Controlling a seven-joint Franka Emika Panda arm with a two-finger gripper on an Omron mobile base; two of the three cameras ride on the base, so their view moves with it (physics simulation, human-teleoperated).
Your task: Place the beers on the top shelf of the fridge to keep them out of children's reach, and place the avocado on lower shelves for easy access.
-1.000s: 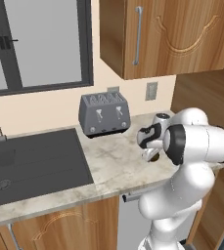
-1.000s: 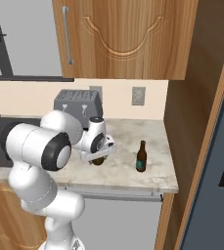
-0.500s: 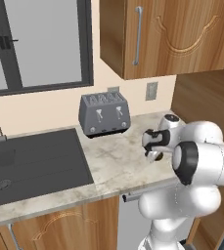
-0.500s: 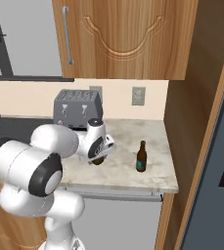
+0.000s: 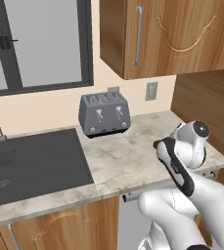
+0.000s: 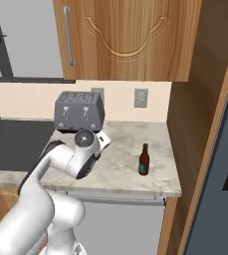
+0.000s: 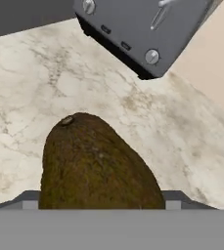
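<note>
Marble counter (image 7: pixel 25 73); avocado (image 7: pixel 96 163) base cut off, fingers hidden.

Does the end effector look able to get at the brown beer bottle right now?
Probably not yet: the avocado sits right at the end effector. The beer bottle itself stands alone on the counter, unobstructed.

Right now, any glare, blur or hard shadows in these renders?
Left base view: flat even light, no glare on the grey four-slot toaster. Right base view: the brown blue-labelled bottle is sharp, its shadow faint. Hand view: the dark olive-brown avocado looms close, slightly soft.
</note>
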